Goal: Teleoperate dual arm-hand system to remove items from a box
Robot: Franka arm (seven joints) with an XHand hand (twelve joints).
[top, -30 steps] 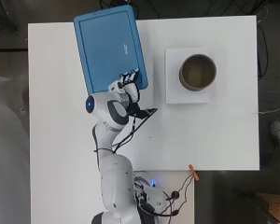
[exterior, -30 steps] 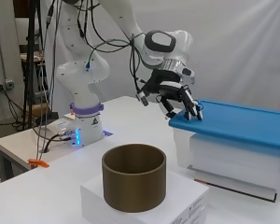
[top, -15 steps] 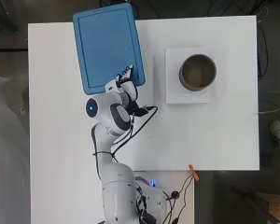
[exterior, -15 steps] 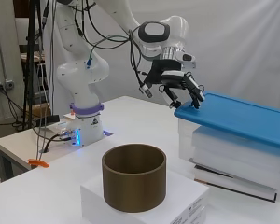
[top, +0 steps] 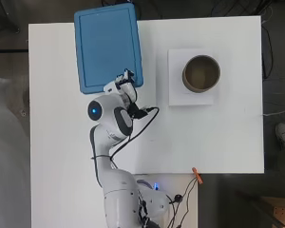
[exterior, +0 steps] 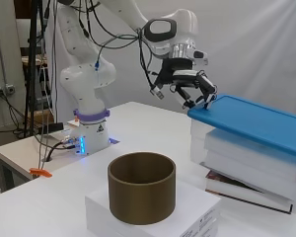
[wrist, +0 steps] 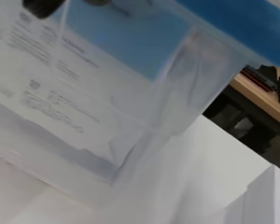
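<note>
under hand point(exterior: 195, 91), blue-lidded box point(top: 109, 45)

The hand point(exterior: 191, 88) has risen over the past second, and the near edge of the blue lid point(exterior: 256, 120) has come up with it: a second ago that lid lay flat on the clear box point(exterior: 246, 160), now it tilts, its near corner lifted together with the box's near end, with the fingers point(exterior: 205, 97) hooked at that corner. Seen from overhead the lid point(top: 108, 45) has slid up the table, away from the arm's base, and the arm's wrist has pulled back toward the base, fingers curled tighter than before
</note>
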